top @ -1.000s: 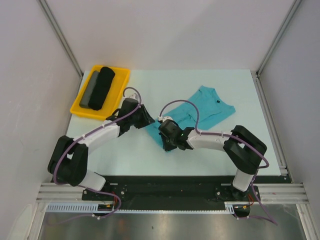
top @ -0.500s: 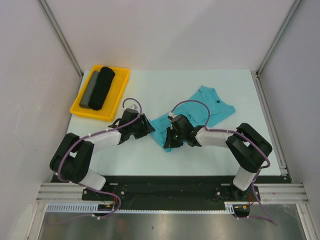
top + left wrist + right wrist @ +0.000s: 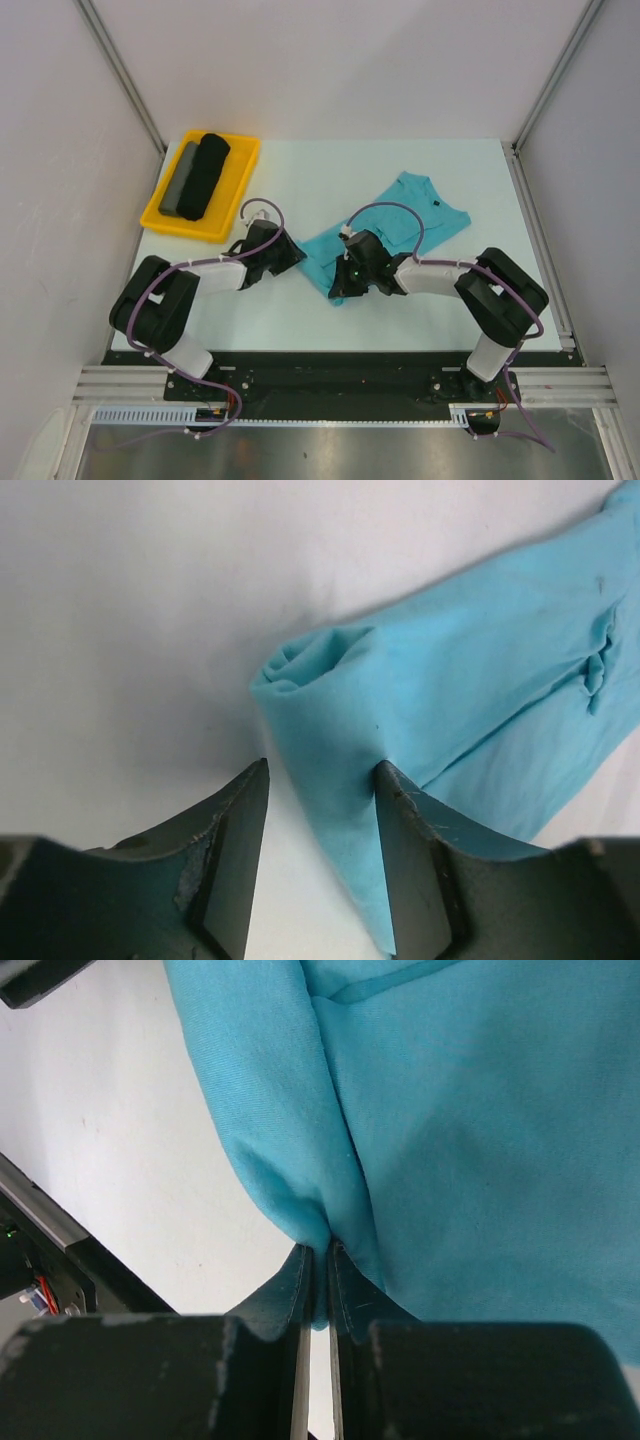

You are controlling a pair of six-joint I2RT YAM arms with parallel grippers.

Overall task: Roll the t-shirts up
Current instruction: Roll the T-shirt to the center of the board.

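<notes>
One soft, thin t-shirt [image 3: 440, 222] is lying limp, the right pincer [image 3: 318, 1250] pinching its near edge, the left pincer [image 3: 320, 770] gaping just short of the rolled end — likely the surest hold.

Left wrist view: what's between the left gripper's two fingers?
The folded edge of the t-shirt lies in the gap of the open left gripper, against one finger. A strip of bare table shows beside the other. Seen in the left wrist view.
</notes>
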